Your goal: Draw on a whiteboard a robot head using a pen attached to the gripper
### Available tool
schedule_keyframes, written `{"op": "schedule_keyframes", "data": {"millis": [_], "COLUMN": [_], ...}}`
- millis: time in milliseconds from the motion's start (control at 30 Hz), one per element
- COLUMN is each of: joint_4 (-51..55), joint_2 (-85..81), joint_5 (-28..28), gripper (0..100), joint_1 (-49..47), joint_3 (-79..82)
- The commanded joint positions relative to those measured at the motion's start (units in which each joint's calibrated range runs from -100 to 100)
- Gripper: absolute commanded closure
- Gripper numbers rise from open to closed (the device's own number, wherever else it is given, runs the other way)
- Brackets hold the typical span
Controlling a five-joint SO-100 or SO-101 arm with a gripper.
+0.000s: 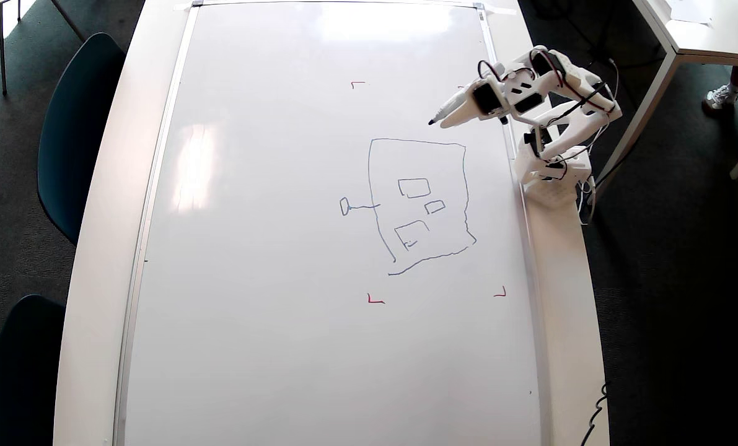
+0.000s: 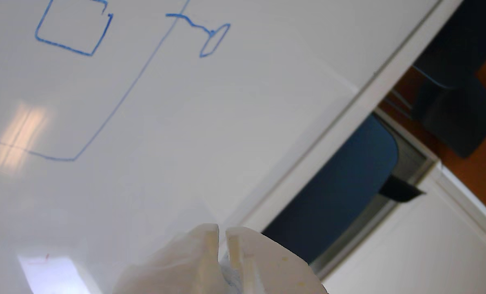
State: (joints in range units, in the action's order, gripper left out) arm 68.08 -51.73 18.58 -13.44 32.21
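Note:
The whiteboard (image 1: 269, 248) (image 2: 226, 122) covers most of the table. On it is the robot head (image 1: 435, 207), a lopsided blue outline with three small rectangles inside and a short antenna stub ending in a small loop. In the overhead view my gripper (image 1: 446, 123) is beyond the drawing's upper right corner, clear of its lines. The pen (image 1: 452, 106) lies along the gripper with its dark tip pointing left. In the wrist view the gripper (image 2: 222, 234) has its fingers nearly together with only a thin slit between them, and the pen is out of view.
Red corner marks (image 1: 375, 300) frame the drawing area. The arm's base (image 1: 554, 173) stands on the white table rim at the board's right edge. Dark blue chairs (image 1: 77, 124) stand at the left. Another table (image 1: 697, 37) and a person's shoe (image 1: 722, 96) are at the upper right.

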Motion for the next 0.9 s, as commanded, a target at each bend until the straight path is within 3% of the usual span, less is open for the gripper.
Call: {"op": "schedule_keyframes", "data": {"millis": [0,100,233,667,867], "joint_4": [-6.3,-19.9,-30.7,-33.9,-57.2], "joint_2": [-11.7,-18.3,-27.0,-48.3,-48.3], "joint_5": [-1.0,-5.0,-5.5,-5.4,-5.3], "gripper": [99,99,99,99,99], "joint_1": [1.8,5.1,7.2,7.5,12.3], "joint_3": [9.8,19.7,28.9,35.2,40.1]}}
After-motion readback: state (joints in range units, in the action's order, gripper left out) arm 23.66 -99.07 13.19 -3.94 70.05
